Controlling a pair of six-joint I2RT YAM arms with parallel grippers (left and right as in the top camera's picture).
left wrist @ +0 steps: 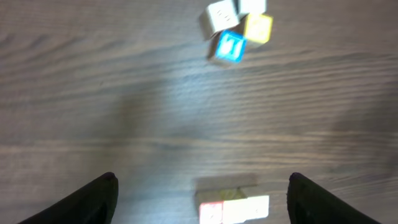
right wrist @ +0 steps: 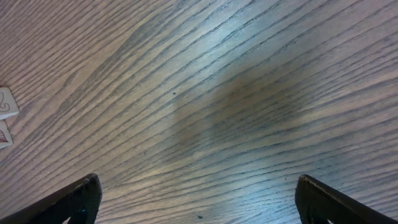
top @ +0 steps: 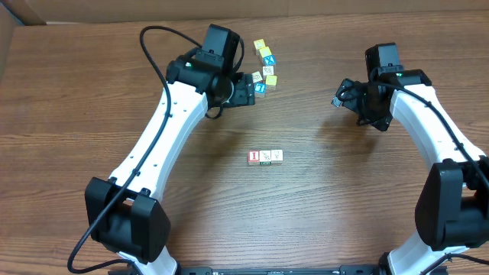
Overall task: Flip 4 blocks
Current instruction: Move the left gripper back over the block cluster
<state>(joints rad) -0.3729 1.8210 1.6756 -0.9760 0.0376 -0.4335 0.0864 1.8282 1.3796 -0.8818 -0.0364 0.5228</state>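
Three blocks in a tight row at mid-worktop, touching side to side: red-framed one at the left end, two cream ones to its right. Fourth not made out for certain. Cluster of cubes near the far edge, yellow and blue tops among them. Left gripper raised just beside the cluster's blue cube, fingers spread wide, nothing between them. Right gripper over bare wood toward the right edge, fingers likewise wide apart, holding nothing.

Wood table w/ prob. three yellow-topped cubes at back.
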